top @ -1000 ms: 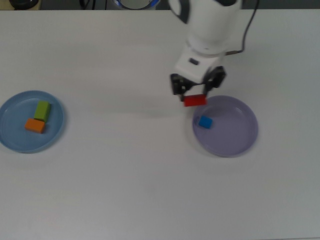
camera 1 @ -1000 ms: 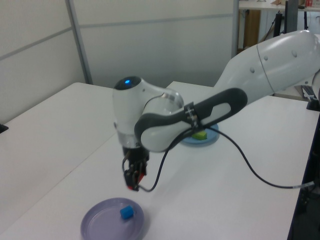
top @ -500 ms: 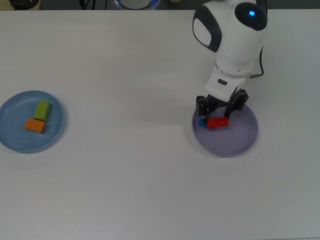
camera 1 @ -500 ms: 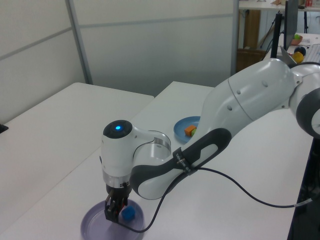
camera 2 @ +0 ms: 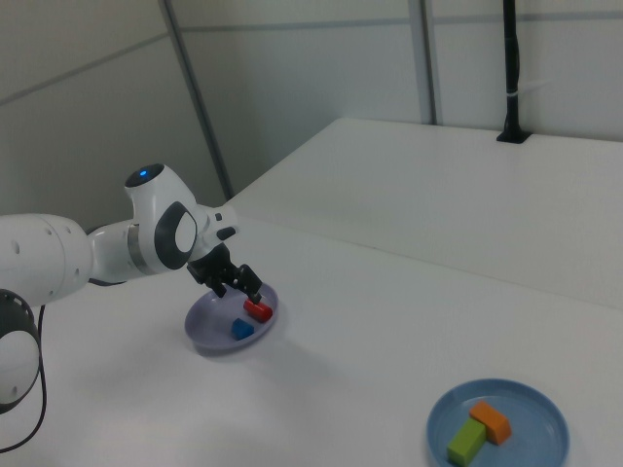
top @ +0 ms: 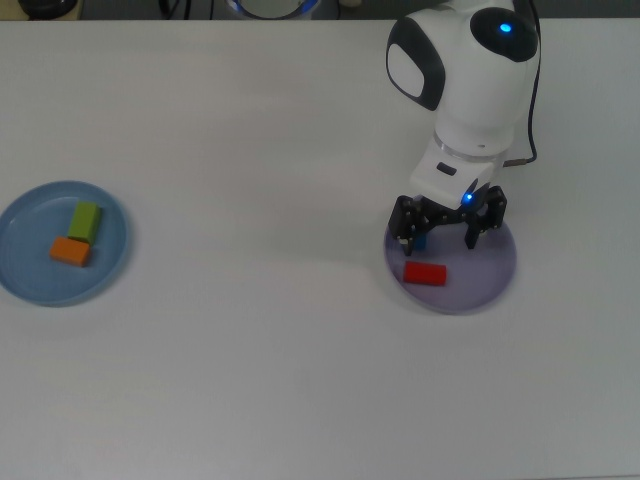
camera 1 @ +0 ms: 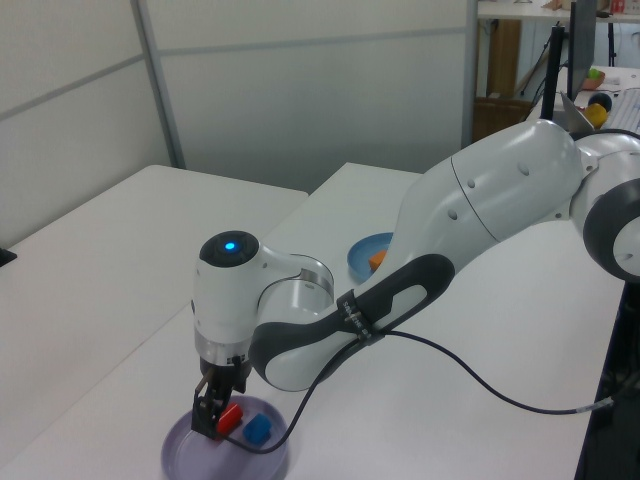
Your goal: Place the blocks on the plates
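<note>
Now gripper (top: 447, 226) gapes empty above red block (top: 425, 273).

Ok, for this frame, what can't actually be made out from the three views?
- Blue block: in the top view the gripper covers nearly all of it.
- Light blue plate: in the left view the arm hides most of it; the green block cannot be made out there, and only a bit of the orange block shows.
- Red block: in the right view, too small to tell whether a fingertip touches it.
- Arm base: cut off by the edge in every view.
</note>
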`<control>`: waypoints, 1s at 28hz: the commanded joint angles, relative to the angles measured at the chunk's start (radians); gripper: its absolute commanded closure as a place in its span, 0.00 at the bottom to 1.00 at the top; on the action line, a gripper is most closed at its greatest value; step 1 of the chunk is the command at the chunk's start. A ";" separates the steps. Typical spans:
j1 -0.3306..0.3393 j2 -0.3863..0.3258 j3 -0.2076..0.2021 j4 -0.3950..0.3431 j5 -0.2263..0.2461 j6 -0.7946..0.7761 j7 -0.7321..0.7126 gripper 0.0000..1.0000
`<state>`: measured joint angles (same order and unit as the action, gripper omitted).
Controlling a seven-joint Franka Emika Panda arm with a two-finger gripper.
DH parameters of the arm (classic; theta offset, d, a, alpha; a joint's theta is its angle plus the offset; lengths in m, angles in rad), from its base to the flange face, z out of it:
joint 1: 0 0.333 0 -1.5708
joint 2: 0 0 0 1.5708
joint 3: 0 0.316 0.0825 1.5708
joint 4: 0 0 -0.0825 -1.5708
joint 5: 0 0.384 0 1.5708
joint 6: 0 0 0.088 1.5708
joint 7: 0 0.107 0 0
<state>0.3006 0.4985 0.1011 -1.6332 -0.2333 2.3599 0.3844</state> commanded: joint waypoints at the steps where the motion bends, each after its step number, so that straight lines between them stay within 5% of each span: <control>1: -0.008 -0.077 -0.015 -0.005 -0.014 -0.125 0.030 0.00; 9: -0.025 -0.216 -0.099 -0.005 -0.006 -0.372 0.021 0.00; 16: -0.046 -0.327 -0.132 -0.005 -0.006 -0.609 -0.015 0.00; 22: -0.144 -0.440 -0.146 -0.031 0.116 -0.675 -0.140 0.00; 28: -0.224 -0.540 -0.146 -0.083 0.166 -0.676 -0.226 0.00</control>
<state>0.1274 0.0620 -0.0400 -1.6339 -0.1227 1.6870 0.2228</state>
